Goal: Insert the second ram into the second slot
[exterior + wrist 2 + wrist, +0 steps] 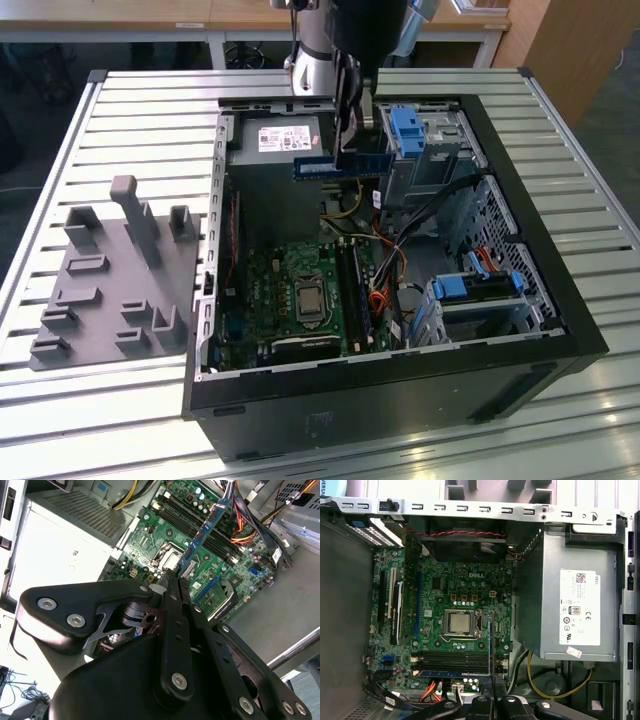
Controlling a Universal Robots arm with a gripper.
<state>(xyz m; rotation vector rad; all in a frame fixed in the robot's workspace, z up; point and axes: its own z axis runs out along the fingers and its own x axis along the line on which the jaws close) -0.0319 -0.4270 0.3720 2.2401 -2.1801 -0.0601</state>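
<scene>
The second ram is a thin blue board that hangs level above the open computer case, over its rear part near the power supply. My gripper is shut on its upper edge from above. In the second wrist view the stick juts out from the fingertips over the motherboard. In the first wrist view it shows edge-on as a thin line above the fingers. The row of black memory slots lies beside the CPU socket, well below the stick; which one is the second slot I cannot tell.
The silver power supply sits close beside the stick. The CPU socket and orange and black cables flank the slots. Light-blue drive-bay latches stand at the exterior view's right. A grey fixture lies on the table at its left.
</scene>
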